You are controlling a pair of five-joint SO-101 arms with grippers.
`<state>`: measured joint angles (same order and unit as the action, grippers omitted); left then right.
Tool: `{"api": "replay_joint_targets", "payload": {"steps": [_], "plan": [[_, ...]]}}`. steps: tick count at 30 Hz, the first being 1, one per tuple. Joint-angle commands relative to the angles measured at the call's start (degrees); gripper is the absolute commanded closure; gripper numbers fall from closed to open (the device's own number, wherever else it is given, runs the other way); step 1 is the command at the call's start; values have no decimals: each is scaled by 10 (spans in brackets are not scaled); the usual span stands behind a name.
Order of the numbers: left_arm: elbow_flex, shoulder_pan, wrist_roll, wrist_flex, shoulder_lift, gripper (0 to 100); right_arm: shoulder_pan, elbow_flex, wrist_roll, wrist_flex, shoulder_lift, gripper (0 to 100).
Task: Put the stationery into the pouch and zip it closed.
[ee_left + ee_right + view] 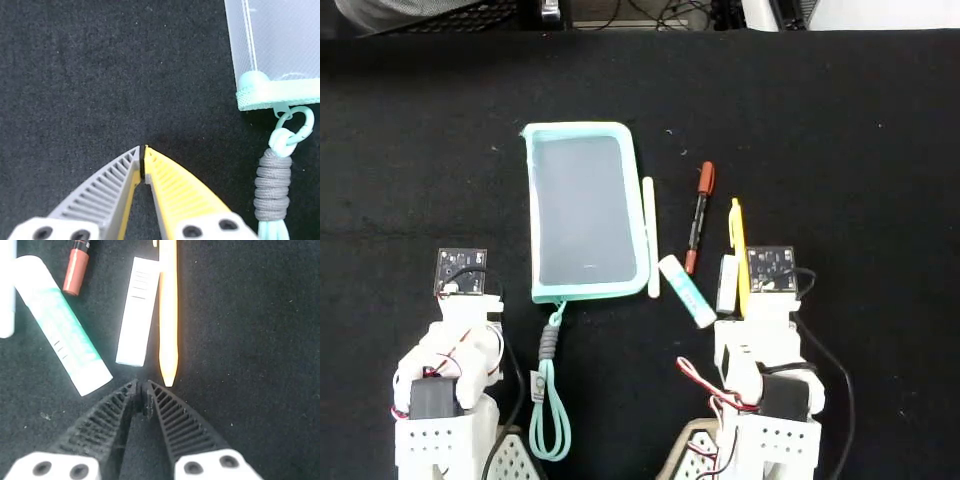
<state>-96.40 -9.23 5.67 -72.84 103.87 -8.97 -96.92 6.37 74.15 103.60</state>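
Note:
A mint-edged translucent pouch (582, 212) lies flat on the black table, its grey cord pull (552, 340) trailing toward the near edge. To its right lie a white stick (650, 235), a red-capped pen (699, 215), a yellow pen (738, 250), a white-and-green glue stick (686, 291) and a small white eraser (726, 285). My left gripper (143, 150) rests shut on bare cloth, left of the pouch corner (255, 85) and cord pull (272, 185). My right gripper (141, 386) is shut, just short of the eraser (137, 310), yellow pen (168, 315) and glue stick (60, 325).
Both arm bases stand at the near edge of the table (820, 120). A mint cord loop (550, 420) lies between them. Cables and equipment run along the far edge beyond the black cloth.

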Motion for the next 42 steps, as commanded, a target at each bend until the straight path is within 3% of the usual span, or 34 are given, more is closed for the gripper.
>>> {"api": "replay_joint_targets", "payload": {"steps": [1, 5, 13, 25, 30, 33, 36, 42], "plan": [[-9, -2, -3, -1, 5, 970, -5, 4, -2, 3, 39, 972], [-9, -2, -3, -1, 5, 970, 11, 4, -4, 3, 39, 973], [-9, 0, -3, -1, 5, 970, 226, 4, -4, 3, 40, 971], [-9, -2, -3, -1, 5, 970, 429, 19, 12, -41, 41, 936], [-9, -2, -3, -1, 5, 970, 435, 34, 123, -17, 40, 791], [-9, -2, -3, -1, 5, 970, 439, 37, 135, -32, 41, 747], [-9, -2, -3, -1, 5, 970, 443, 43, 135, -105, 40, 782], [-9, -2, -3, -1, 5, 970, 384, 67, 132, -185, 40, 911]]}}
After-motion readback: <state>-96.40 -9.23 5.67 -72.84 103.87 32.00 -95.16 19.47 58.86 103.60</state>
